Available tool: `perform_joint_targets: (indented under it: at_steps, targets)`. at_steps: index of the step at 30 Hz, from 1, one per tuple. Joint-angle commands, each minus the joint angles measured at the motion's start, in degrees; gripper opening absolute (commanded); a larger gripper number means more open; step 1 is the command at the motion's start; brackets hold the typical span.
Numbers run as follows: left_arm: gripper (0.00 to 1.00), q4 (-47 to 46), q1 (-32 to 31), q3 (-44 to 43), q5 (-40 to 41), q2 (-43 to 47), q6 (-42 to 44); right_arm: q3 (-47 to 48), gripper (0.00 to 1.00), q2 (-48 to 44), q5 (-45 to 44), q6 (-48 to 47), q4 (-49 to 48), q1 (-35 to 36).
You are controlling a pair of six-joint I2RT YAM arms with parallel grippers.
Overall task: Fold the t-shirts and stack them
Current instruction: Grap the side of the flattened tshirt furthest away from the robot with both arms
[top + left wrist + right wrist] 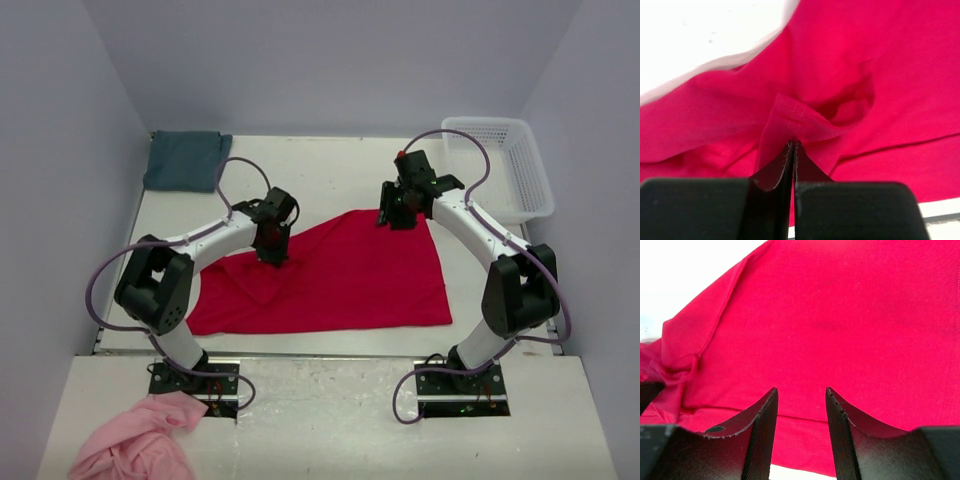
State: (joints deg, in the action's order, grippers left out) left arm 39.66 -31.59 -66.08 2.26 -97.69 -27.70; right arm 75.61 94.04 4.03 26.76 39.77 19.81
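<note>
One red t-shirt [865, 50] fold, pinched, is partly hidden by the left hand [793, 146].

The top external camera is fixed high at the near side of the bench [340, 170] and looks down and forward over its whole surface from a distance. The left wrist camera sits just behind the left tool [792, 145] and looks out along it at close range. The right wrist camera is mounted likewise behind the right tool [800, 392]. All three views share the red t-shirt [340, 280], which fills most of both wrist views.
</note>
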Motion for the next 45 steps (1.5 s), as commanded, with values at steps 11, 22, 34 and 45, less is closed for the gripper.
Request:
perform_joint_targets:
  at_steps: [11,22,34,45]
  targets:
    - [0.0,-3.4,-1.9,3.4,-5.9,6.6,2.9,0.1,0.45,0.1,0.4,-0.6,-1.4,-0.2]
    - [0.21,5.6,-1.9,3.8,13.7,13.4,-10.6,-1.1,0.45,-0.8,0.3,-0.7,-1.7,-0.2]
    - [0.12,1.7,9.9,13.4,1.2,14.2,-11.0,-2.8,0.45,-2.7,1.0,-1.0,-2.5,-0.2]
    - [0.17,1.0,11.6,14.5,-1.4,14.5,-10.7,-3.2,0.45,-2.4,1.9,-0.9,-3.3,-0.2]
